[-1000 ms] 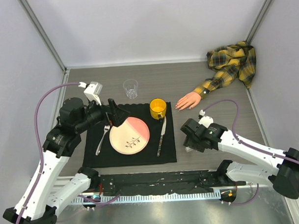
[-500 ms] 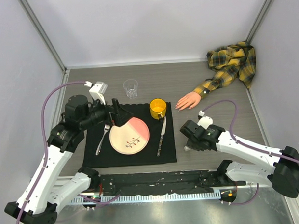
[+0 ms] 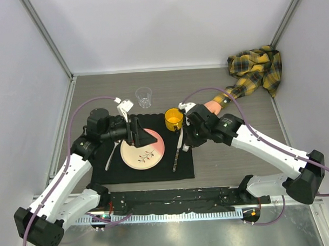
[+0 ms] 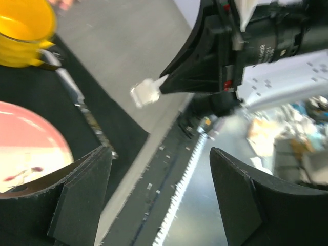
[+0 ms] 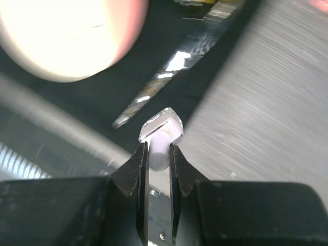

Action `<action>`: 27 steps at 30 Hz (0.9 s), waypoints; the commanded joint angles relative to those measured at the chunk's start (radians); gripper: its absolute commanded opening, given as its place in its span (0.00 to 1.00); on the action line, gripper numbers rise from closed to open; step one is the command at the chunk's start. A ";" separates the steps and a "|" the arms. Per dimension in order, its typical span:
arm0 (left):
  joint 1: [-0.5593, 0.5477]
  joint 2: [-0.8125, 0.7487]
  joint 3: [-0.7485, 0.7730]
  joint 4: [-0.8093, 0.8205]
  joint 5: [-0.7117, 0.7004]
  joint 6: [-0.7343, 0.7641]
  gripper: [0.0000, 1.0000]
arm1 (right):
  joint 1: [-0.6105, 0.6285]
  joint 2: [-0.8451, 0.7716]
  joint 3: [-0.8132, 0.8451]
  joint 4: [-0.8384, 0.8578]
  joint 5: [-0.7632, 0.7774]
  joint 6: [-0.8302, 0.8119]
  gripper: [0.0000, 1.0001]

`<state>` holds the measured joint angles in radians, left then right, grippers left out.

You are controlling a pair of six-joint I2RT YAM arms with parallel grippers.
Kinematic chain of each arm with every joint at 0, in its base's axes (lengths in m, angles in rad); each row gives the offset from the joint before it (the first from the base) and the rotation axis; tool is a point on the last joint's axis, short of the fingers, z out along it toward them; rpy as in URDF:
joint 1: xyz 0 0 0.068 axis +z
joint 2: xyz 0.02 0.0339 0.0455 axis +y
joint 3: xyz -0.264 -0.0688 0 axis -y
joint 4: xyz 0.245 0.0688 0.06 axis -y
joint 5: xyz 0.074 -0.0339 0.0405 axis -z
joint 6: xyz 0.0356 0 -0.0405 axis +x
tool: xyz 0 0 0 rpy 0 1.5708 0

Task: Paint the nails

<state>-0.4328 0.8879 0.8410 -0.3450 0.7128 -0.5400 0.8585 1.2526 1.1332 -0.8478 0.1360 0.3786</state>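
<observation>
2 arms meet mid-frame: right jaws pinch the tiny bottle (image 5: 163, 128) by its white cap, left jaws gape empty facing it, likely to unscrew. Mannequin hand (image 3: 211, 105) sits upper right, nails hidden behind the arm.

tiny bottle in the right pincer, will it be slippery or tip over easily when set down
Probably very light: the tiny bottle is carried by the right pincer gripping only its white cap. Its clear, glossy body looks smooth, so it is likely slippery. Being small and narrow, it may tip easily when stood up.
</observation>
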 commanded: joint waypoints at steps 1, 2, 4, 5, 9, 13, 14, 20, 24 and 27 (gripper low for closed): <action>-0.004 0.014 -0.056 0.288 0.273 -0.098 0.82 | 0.023 -0.018 0.103 -0.016 -0.493 -0.363 0.01; -0.006 0.020 -0.056 0.293 0.313 -0.097 0.83 | 0.027 -0.019 0.128 -0.020 -0.544 -0.397 0.01; -0.006 0.036 -0.059 0.293 0.339 -0.084 0.85 | 0.037 -0.030 0.149 -0.023 -0.651 -0.454 0.01; -0.007 0.039 -0.060 0.291 0.364 -0.080 0.86 | 0.040 -0.041 0.161 -0.020 -0.683 -0.469 0.01; -0.064 0.069 -0.072 0.328 0.424 -0.071 0.86 | 0.043 -0.067 0.194 0.012 -0.792 -0.540 0.01; -0.110 0.097 -0.088 0.340 0.481 -0.061 0.84 | 0.045 -0.055 0.264 -0.013 -0.871 -0.592 0.01; -0.118 0.103 -0.086 0.365 0.488 -0.058 0.83 | 0.045 -0.051 0.284 -0.019 -0.883 -0.599 0.01; -0.190 0.128 -0.076 0.389 0.531 -0.055 0.82 | 0.054 -0.035 0.319 -0.053 -0.895 -0.658 0.01; -0.228 0.131 -0.071 0.414 0.559 -0.061 0.82 | 0.056 -0.028 0.350 -0.050 -0.892 -0.678 0.01; -0.241 0.132 -0.072 0.428 0.568 -0.071 0.80 | 0.056 -0.021 0.358 -0.048 -0.885 -0.685 0.01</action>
<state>-0.6571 1.0183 0.7547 0.0120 1.2251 -0.5991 0.9081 1.2259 1.4349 -0.9112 -0.7265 -0.2710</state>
